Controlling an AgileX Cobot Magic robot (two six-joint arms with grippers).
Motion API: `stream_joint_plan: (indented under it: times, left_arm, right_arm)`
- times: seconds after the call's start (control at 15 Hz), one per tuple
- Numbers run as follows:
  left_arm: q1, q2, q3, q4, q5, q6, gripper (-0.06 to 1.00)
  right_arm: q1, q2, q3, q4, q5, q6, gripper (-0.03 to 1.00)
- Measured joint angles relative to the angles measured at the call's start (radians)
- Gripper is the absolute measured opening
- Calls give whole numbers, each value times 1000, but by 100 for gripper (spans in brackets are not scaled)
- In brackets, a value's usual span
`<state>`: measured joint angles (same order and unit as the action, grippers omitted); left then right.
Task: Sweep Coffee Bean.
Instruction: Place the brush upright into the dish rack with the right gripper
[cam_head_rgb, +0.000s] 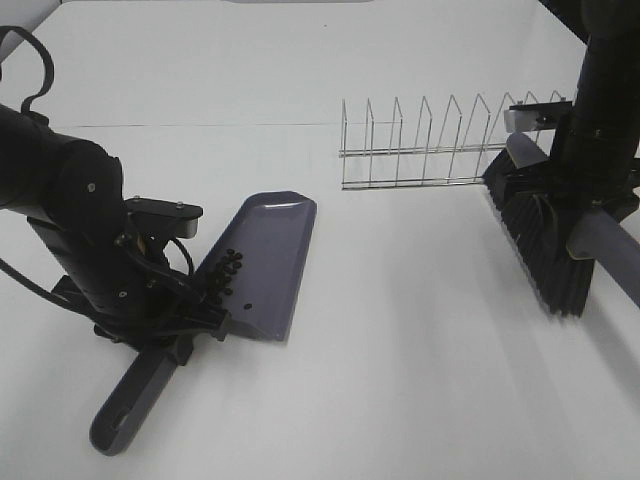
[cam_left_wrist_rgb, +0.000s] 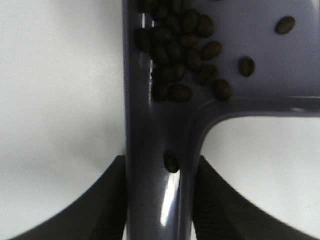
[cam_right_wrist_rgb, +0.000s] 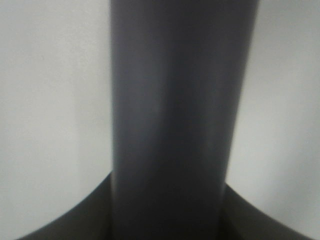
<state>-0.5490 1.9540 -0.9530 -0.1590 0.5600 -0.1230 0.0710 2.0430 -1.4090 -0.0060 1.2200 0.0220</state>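
Note:
A purple-grey dustpan (cam_head_rgb: 268, 265) lies on the white table, left of the middle. Coffee beans (cam_head_rgb: 225, 272) sit clustered in the pan near its handle end; the left wrist view shows them close up (cam_left_wrist_rgb: 182, 50), with one bean (cam_left_wrist_rgb: 171, 161) on the handle. My left gripper (cam_head_rgb: 190, 335) is shut on the dustpan handle (cam_left_wrist_rgb: 157, 195). My right gripper (cam_head_rgb: 590, 205) is shut on the grey brush handle (cam_right_wrist_rgb: 175, 125). The brush's black bristles (cam_head_rgb: 540, 245) are over the table at the right.
A wire dish rack (cam_head_rgb: 440, 145) stands behind the middle right, close to the brush. The dustpan's handle end (cam_head_rgb: 125, 415) points toward the front left. The white table (cam_head_rgb: 420, 360) spreads between pan and brush.

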Motion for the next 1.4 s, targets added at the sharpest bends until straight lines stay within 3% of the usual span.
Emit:
stream_joint_plan:
  times: [0.4,0.6,0.93,1.4]
  left_arm:
    - [0,0,-4,-2,8,0,31]
    - [0,2,-5,-2,12,0,31]
    - [0,2,-5,-2,10,0,31]
    - [0,2,-5,-2,13,-1,31]
  right_arm:
    - [-12,165,-225,6,-1,-31,29]
    - [-72,170,-252,15,10,-36,29]
    - [-82,199,-286,34,21,-74,29]
    - [-82,323,-552,63,11,-82,29]
